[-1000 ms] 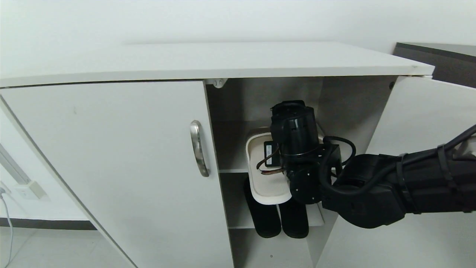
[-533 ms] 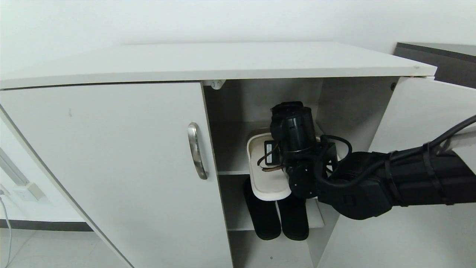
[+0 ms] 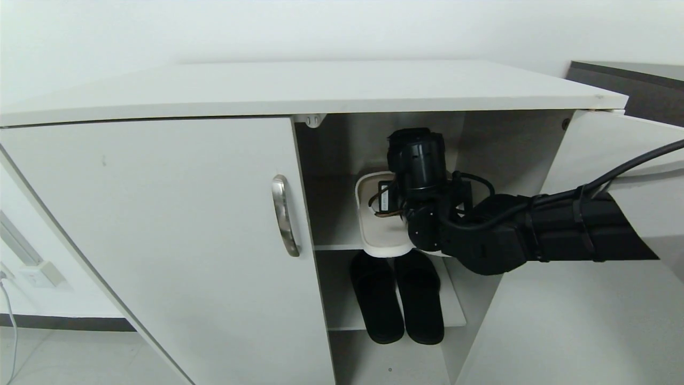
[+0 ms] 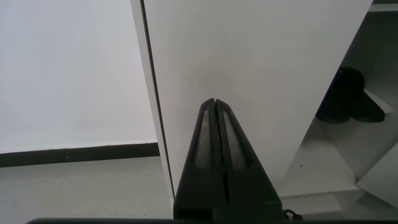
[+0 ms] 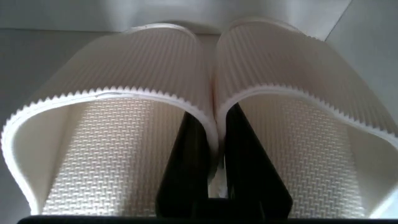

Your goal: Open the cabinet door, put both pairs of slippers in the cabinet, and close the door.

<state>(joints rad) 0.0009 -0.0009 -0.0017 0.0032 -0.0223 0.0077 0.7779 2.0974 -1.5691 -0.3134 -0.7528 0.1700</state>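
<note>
Black right gripper [image 5: 217, 143] is reaching into the open right half of the cabinet [image 3: 320, 85]. Its two fingers [image 5: 193, 168] are sitting one inside each white slipper [image 5: 118, 130], squeezing the two inner strap walls together between them. The jaws are closed down on that double wall, not spread.

The white pair is lying side by side, toes pointing into the cabinet, at the level of the upper shelf [image 3: 334, 235]. In the head view one white sole [image 3: 382, 230] is showing beside the wrist, with its heel end at the shelf's front edge. Whether the soles are resting on the shelf or hanging just above it cannot be told.

The black slippers [image 3: 398, 297] are lying together on the shelf directly below, heels overhanging the front edge slightly.

The right door [image 3: 598, 155] is standing swung open, and the arm is passing in front of it. The left door [image 3: 160, 224] is sitting closed, its metal handle [image 3: 283, 214] near the inner edge.

The left gripper [image 4: 214, 134] is hanging low outside, in front of that closed door. Its fingers are pressed flat together with nothing between them. The black slippers [image 4: 348, 96] are showing past it, close together.
</note>
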